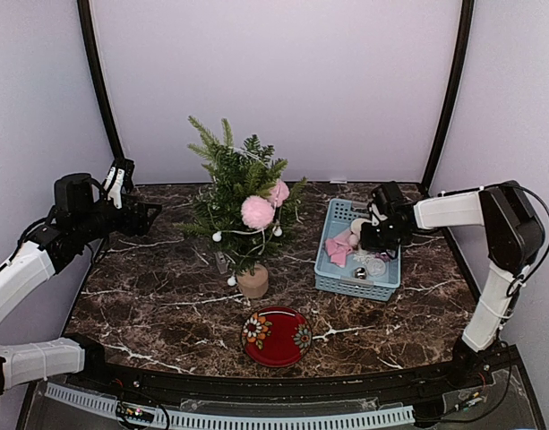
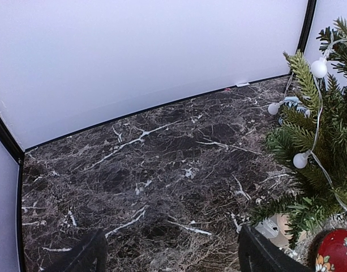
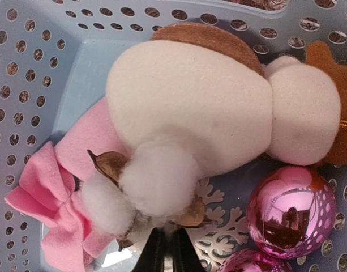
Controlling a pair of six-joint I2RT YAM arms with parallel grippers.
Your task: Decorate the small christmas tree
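Observation:
The small christmas tree (image 1: 243, 197) stands mid-table on a wooden stump (image 1: 253, 282), wearing a pink pom-pom (image 1: 257, 211) and a string of white bead lights; its left-hand branches (image 2: 320, 141) show in the left wrist view. My right gripper (image 1: 368, 235) is down inside the blue basket (image 1: 332, 269). In its wrist view the gripper (image 3: 165, 249) is shut on the base of a white cotton boll ornament (image 3: 156, 178). My left gripper (image 1: 144, 218) hovers at the left, open (image 2: 170, 258), with only bare marble between its fingers.
The basket (image 3: 26, 73) also holds a pink felt bow (image 3: 54, 209), a white and brown plush (image 3: 190, 102), a shiny pink bauble (image 3: 291, 207) and a white snowflake (image 3: 218, 238). A red floral plate (image 1: 276, 336) lies in front of the tree.

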